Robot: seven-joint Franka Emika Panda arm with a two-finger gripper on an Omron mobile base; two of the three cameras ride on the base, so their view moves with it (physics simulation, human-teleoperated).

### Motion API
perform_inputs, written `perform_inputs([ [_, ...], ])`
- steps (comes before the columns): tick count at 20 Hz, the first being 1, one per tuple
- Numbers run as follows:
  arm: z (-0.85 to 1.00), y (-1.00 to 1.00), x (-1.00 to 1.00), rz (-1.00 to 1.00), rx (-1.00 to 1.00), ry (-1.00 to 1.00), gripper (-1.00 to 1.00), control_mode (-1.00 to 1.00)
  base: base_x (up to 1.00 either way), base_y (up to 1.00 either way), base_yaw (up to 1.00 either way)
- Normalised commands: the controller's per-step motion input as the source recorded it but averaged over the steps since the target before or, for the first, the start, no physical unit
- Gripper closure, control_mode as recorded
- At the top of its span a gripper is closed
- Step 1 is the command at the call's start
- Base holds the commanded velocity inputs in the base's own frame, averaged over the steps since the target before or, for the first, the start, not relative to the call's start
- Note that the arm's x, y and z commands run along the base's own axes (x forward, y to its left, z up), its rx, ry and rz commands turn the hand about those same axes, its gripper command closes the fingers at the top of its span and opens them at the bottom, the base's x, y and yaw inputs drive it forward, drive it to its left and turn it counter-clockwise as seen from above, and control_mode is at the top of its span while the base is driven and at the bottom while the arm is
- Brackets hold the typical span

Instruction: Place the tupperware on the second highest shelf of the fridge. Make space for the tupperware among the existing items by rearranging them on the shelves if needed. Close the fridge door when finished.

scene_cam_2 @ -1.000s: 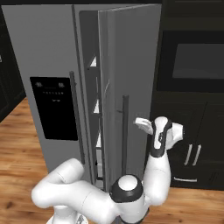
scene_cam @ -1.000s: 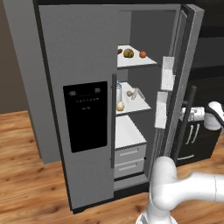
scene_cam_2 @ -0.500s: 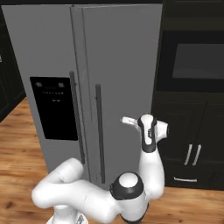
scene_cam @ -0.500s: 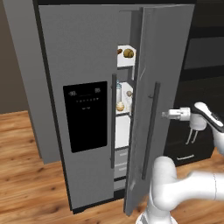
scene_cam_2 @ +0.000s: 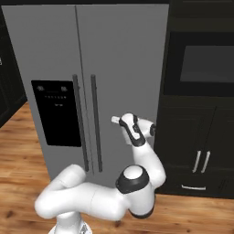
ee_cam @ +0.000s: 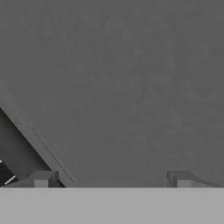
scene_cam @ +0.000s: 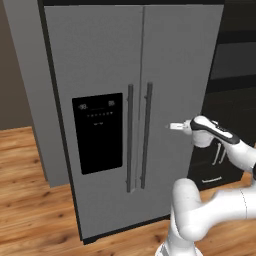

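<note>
The grey two-door fridge (scene_cam: pixel 100 60) stands with both doors closed. Its plain right fridge door (scene_cam: pixel 182 75) is flush with the left one, and the two bar handles (scene_cam: pixel 146 135) sit side by side at the centre. My gripper (scene_cam: pixel 171 126) is open, its tips at the right door's face about mid-height, right of the handles. From the other side the gripper (scene_cam_2: pixel 115 119) points at the same door. In the hand view the door's grey face (ee_cam: pixel 122 87) is close ahead between the spread fingertips (ee_cam: pixel 41 178). The tupperware, the shelf and the existing items are hidden behind the doors.
A black dispenser panel (scene_cam: pixel 98 132) is set in the left door. Dark cabinets (scene_cam_2: pixel 201 151) with a built-in oven (scene_cam_2: pixel 205 64) stand right of the fridge. Wood floor (scene_cam: pixel 30 210) lies in front and to the left.
The right fridge door has swung from wide open to fully closed, hiding the shelves. My hand followed it in toward the fridge front.
</note>
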Motion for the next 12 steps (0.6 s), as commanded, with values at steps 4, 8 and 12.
perform_inputs([
  [4, 0.0, 0.18, 0.12, -0.07, -0.03, -0.01, -1.0, -1.0, 0.0, 0.0, 0.0],
  [8, 0.0, 0.0, 0.0, 0.0, 0.0, 0.0, -1.0, -1.0, 0.0, 0.0, 0.0],
  [12, -0.04, 0.0, 0.08, 0.0, 0.0, 0.0, -1.0, -1.0, 0.0, 0.0, 0.0],
])
